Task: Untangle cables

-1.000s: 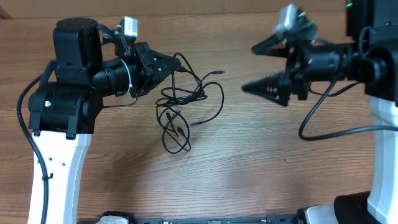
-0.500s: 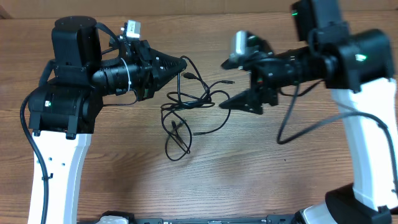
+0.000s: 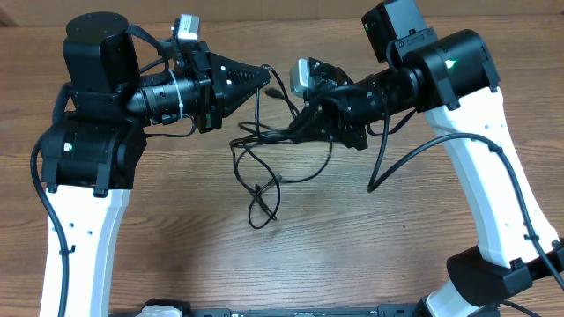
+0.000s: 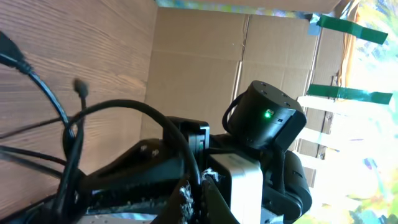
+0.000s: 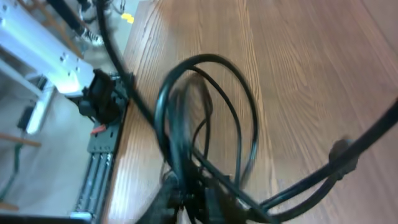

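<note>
The cables (image 3: 261,187) are thin black cords looped together, hanging above the wooden table (image 3: 352,246) between the two arms. My left gripper (image 3: 264,74) points right above the tangle's top and is shut on one cable strand. That strand (image 4: 124,106) arcs away from the pinched tips of the left gripper (image 4: 193,198) in the left wrist view. My right gripper (image 3: 305,125) reaches in from the right and is shut on cable strands at the tangle's upper right. In the right wrist view, blurred loops (image 5: 239,93) rise from the shut right gripper (image 5: 194,200).
The right arm's own thicker wire (image 3: 397,163) hangs in a loop below its forearm. A cardboard wall (image 4: 199,56) stands behind the table. The table's front edge and a black rail (image 5: 99,155) show in the right wrist view.
The right gripper swung left into the tangle and shut on the cables. The left gripper rose a little with its strand, and the tangle shifted right.
</note>
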Controlling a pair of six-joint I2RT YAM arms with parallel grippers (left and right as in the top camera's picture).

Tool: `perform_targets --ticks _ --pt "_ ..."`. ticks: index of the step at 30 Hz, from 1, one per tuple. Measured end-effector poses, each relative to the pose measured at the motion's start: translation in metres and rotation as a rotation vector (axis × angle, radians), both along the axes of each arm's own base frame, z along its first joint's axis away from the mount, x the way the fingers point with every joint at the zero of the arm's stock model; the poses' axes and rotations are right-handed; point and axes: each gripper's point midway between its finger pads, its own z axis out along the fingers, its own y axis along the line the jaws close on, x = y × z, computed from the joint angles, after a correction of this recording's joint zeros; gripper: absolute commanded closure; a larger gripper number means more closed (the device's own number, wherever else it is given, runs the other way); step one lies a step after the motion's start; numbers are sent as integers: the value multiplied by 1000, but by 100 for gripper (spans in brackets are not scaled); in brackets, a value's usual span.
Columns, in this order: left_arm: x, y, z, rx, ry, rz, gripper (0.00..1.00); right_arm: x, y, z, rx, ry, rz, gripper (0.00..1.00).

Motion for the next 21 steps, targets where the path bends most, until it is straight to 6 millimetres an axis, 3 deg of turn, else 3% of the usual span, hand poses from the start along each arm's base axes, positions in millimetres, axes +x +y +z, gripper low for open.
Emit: perform_targets --ticks 6,13,17,21 --pt "0 0 0 -5 12 2 96 5 3 3 19 -10 -10 96" --pt "-4 1 -9 16 37 -2 96 36 9 29 143 -20 -105 96" --pt "-5 2 -17 42 55 6 96 54 0 46 209 -12 -174 96" --pt "-3 4 -19 59 42 15 96 54 -13 65 243 -21 -224 96"
